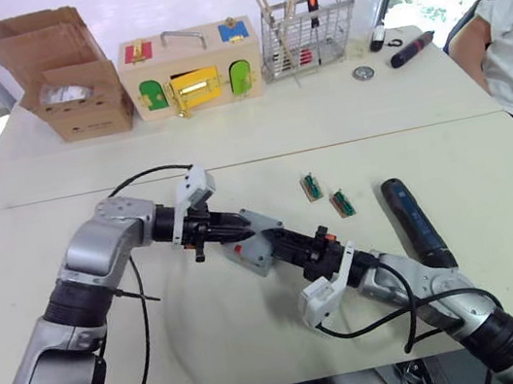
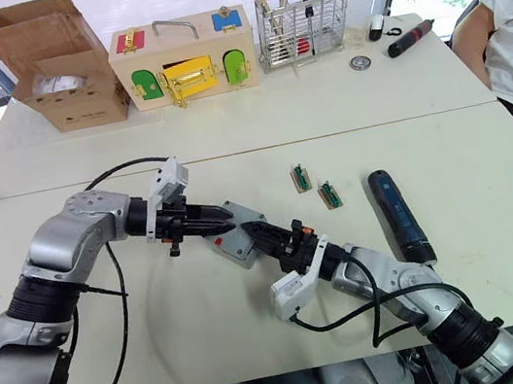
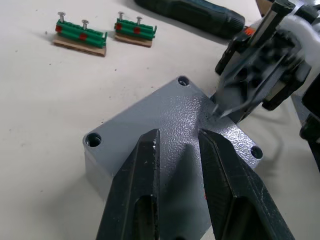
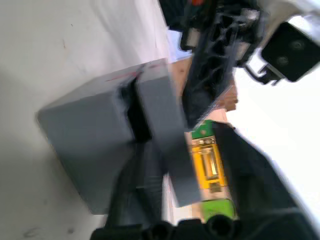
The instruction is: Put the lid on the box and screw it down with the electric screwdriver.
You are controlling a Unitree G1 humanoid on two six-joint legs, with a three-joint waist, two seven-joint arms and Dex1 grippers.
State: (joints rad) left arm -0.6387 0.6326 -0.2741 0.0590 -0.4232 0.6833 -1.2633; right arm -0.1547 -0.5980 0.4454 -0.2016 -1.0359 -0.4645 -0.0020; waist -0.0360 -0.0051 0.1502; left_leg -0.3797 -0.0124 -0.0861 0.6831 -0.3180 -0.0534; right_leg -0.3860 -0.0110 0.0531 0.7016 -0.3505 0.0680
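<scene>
White table (image 1: pixel 474 313) | electric screwdriver (image 1: pixel 417 221) lies flat, long axis near-to-far | both grippers' jaws parted at box (image 1: pixel 257 242)

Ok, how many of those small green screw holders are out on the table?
2. One green screw holder lies nearer the far table, the other screw holder just beside it toward the electric screwdriver. Both sit apart from the box.

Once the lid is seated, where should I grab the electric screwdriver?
Probably mid-body, from above, with the right gripper. The electric screwdriver lies flat on the table at the robot's right, nothing touching it. Close across its round barrel, fingers on its two long sides; the ends taper and would likely slip.
</scene>
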